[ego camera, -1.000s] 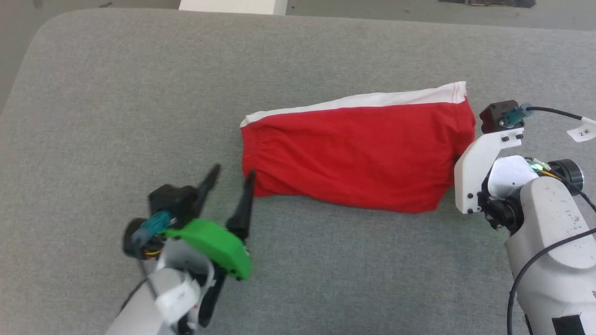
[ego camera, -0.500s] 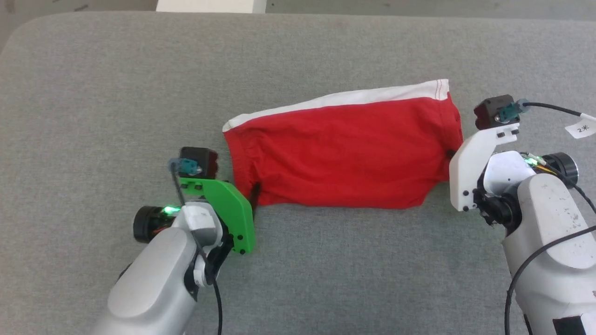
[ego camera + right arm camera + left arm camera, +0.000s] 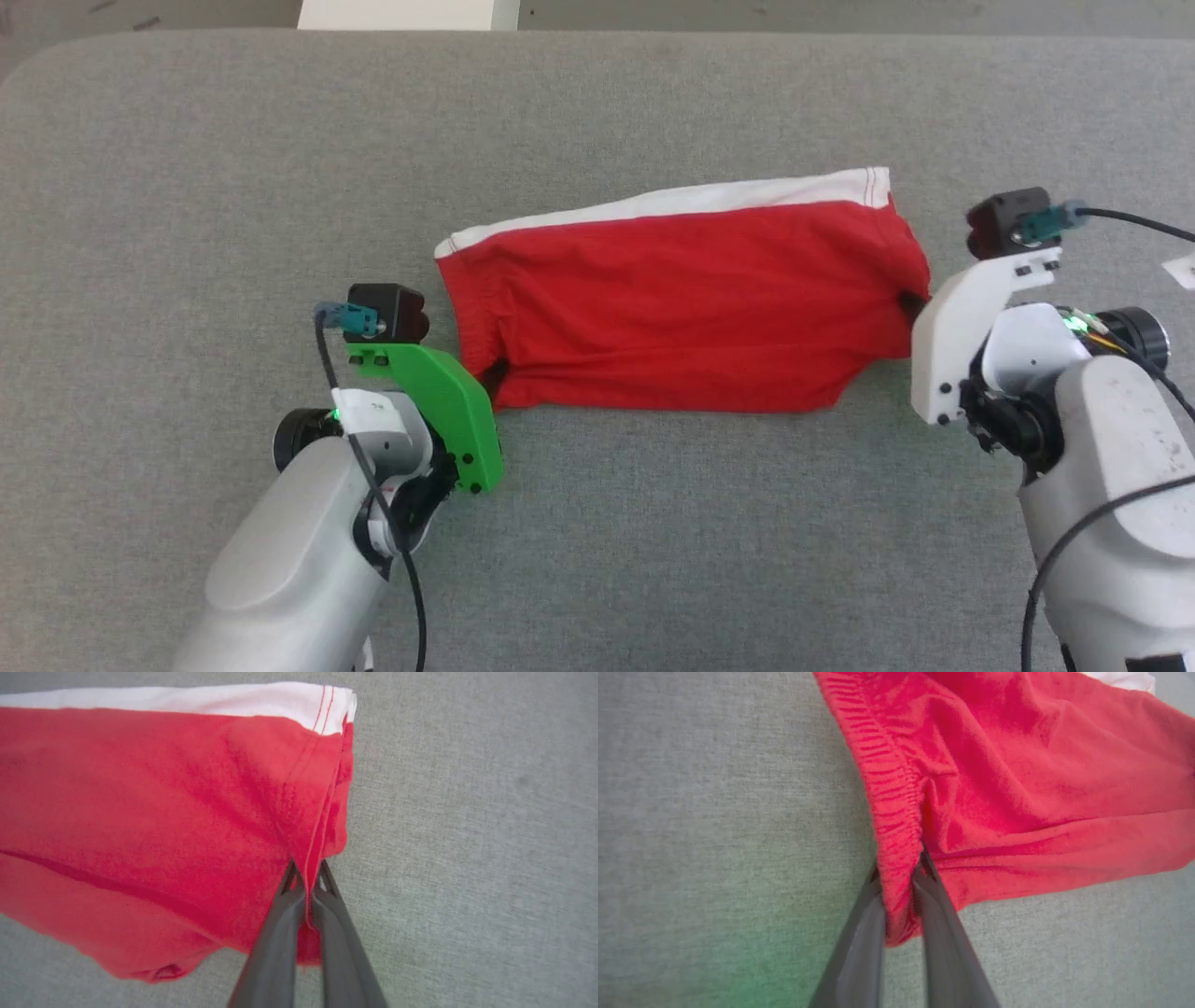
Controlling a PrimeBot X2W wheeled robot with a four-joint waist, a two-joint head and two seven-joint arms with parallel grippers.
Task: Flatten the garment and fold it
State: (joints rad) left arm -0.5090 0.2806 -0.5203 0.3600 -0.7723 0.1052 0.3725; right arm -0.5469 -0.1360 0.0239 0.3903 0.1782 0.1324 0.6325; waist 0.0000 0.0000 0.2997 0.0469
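Because thin, stretchy cloth only lies flat when it is drawn from two opposite ends, the robot holds the garment [image 3: 681, 308] by both short sides, one in each hand. In the head view the garment lies across the middle of the grey, cloth-covered desk [image 3: 187, 187]. Its long axis runs from 9 o'clock to 3 o'clock, with the white band [image 3: 691, 201] along its 12 o'clock edge and the red body below it. The left hand [image 3: 900, 863] is narrowed onto the gathered waistband [image 3: 887, 788] near the garment's 8 o'clock corner; its wrist view shows the ribbed red edge pinched between the two dark fingers. The right hand [image 3: 307, 864] grips the stitched hem [image 3: 327, 788] at the 3 o'clock end, fingers nearly together with a fold of red cloth caught between them. Holding low on each end, rather than at the white-banded side, seems meant to tension the slacker 6 o'clock half, where a long crease and an uneven lower edge show. By this reading the flattening step is under way and the garment is already folded in half lengthwise. The next move likely calls for an even outward pull, gentle enough that the fabric neither slips free nor stretches out of shape.
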